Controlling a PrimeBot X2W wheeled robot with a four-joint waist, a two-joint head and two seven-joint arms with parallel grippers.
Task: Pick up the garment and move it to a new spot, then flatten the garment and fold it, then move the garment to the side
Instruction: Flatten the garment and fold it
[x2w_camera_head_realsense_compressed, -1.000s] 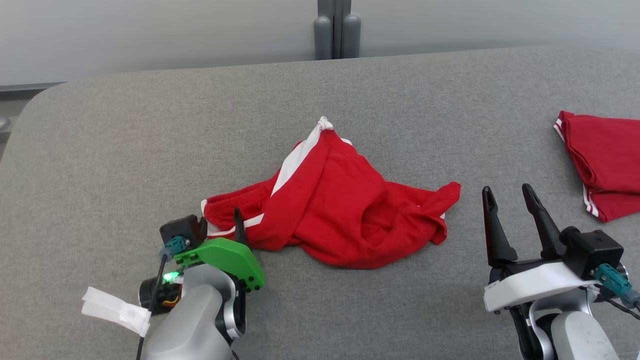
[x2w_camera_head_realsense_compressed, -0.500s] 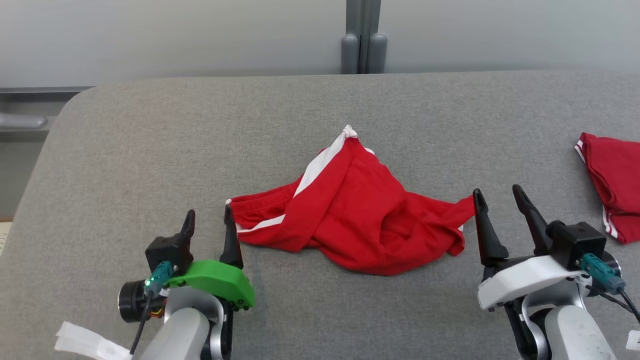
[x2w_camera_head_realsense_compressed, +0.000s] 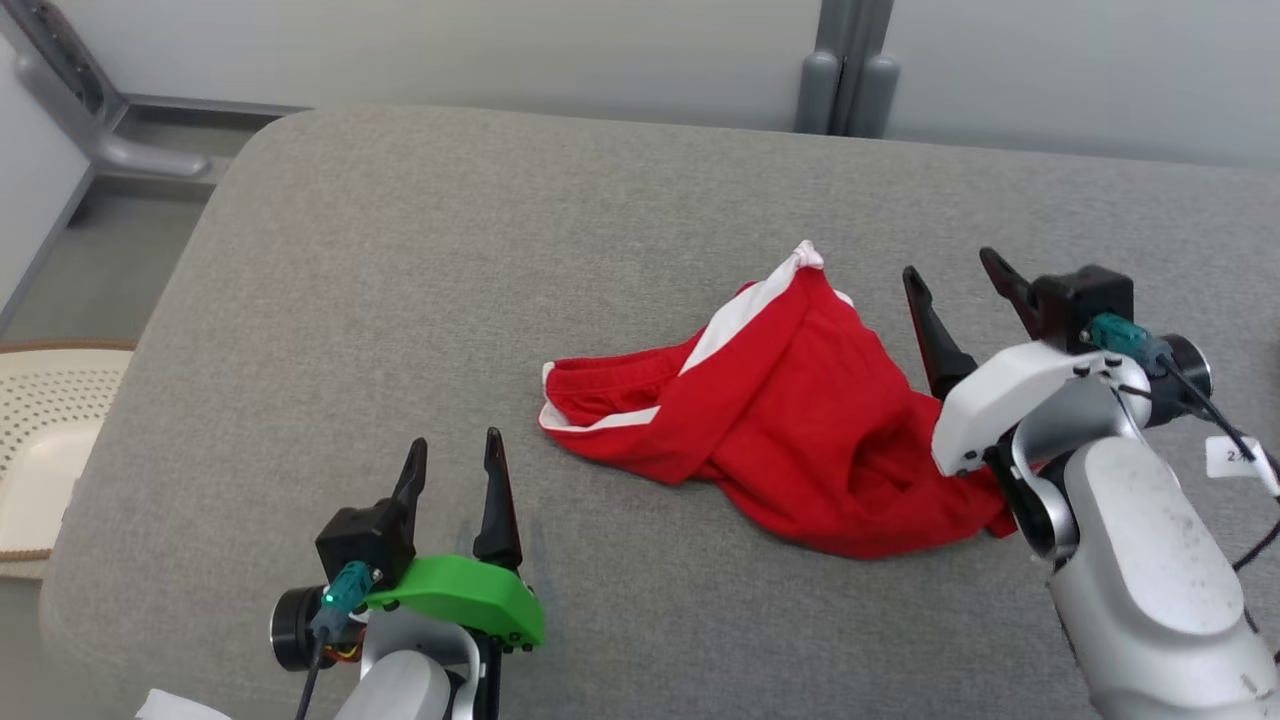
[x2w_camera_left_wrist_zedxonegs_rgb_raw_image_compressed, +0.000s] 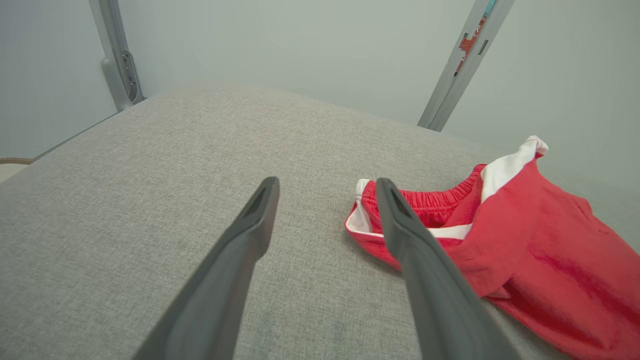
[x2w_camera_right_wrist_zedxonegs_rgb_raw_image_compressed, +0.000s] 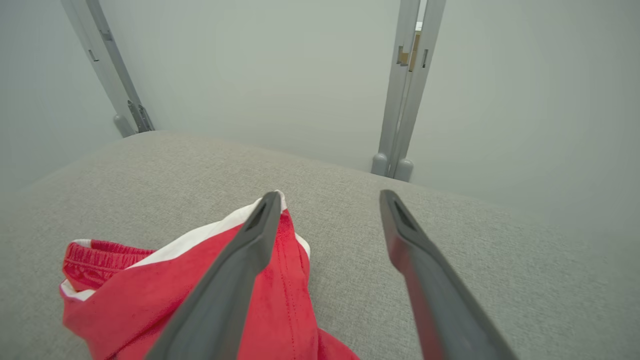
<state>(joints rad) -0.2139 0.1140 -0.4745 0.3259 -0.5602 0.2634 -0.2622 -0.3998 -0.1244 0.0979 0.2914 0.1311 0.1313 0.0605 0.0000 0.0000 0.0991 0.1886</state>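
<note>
A small white tag (x2w_camera_head_realsense_compressed: 1232, 457) hangs by the right arm's cable; its dark marks are too small to read. The crumpled red cloth shorts with white stripes (x2w_camera_head_realsense_compressed: 790, 430) lie in a heap in the middle of the soft grey padded table (x2w_camera_head_realsense_compressed: 400, 300). The camera has turned, so a cream basket with little holes (x2w_camera_head_realsense_compressed: 50, 420) now peeks in at the left. The left gripper (x2w_camera_head_realsense_compressed: 455, 440), which was just beside the waistband, now sits apart from it, wide open and holding nothing. The right gripper (x2w_camera_head_realsense_compressed: 948, 262) has come up beside the shorts' far tip, wide open and empty, its pale arm (x2w_camera_head_realsense_compressed: 1140, 560) covering their right end.
</note>
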